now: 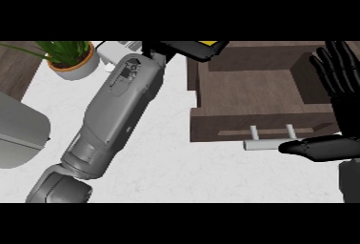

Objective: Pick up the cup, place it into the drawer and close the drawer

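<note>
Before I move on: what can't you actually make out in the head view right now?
- Cup: only a yellow bit under the left hand, cut by the top edge.
- Left hand's grip: cut off by the top edge.
- Drawer handle's right end: behind the right hand.

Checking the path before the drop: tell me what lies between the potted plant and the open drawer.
In the head view, the left forearm crosses that stretch, reaching up between the potted plant and the open drawer, over white counter.
</note>
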`<move>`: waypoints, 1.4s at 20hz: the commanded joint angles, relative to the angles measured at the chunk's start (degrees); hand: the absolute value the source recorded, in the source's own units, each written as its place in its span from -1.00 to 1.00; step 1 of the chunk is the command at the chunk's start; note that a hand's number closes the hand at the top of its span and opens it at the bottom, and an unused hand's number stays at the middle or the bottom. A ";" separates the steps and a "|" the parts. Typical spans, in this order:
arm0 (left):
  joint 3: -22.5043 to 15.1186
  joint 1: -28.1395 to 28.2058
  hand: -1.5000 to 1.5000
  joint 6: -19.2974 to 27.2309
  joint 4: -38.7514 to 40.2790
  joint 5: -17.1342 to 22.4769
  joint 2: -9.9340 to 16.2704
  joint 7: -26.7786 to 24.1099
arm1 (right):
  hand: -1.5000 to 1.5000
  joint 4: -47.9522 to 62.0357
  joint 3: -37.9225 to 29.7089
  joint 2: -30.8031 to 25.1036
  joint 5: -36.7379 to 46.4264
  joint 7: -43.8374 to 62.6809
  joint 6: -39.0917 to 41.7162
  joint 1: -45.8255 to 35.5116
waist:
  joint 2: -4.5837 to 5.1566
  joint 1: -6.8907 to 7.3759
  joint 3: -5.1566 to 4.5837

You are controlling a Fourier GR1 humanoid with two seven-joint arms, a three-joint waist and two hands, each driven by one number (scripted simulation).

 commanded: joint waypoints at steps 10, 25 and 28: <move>-11.06 -10.80 1.00 4.31 21.14 5.47 -0.04 5.99 | -1.00 3.65 0.53 -0.21 -0.36 -1.93 0.90 -5.71 | 1.48 -4.99 0.07; -16.88 -4.74 -1.00 1.36 19.61 14.25 -0.04 1.71 | -1.00 6.19 6.07 2.54 -6.17 -0.24 6.75 -10.85 | 3.10 -10.30 -0.01; -16.37 -3.91 -1.00 -0.34 17.09 17.90 -0.04 -1.21 | 1.00 5.01 10.10 2.97 -8.63 -0.81 11.88 -10.67 | 2.83 -10.78 -0.04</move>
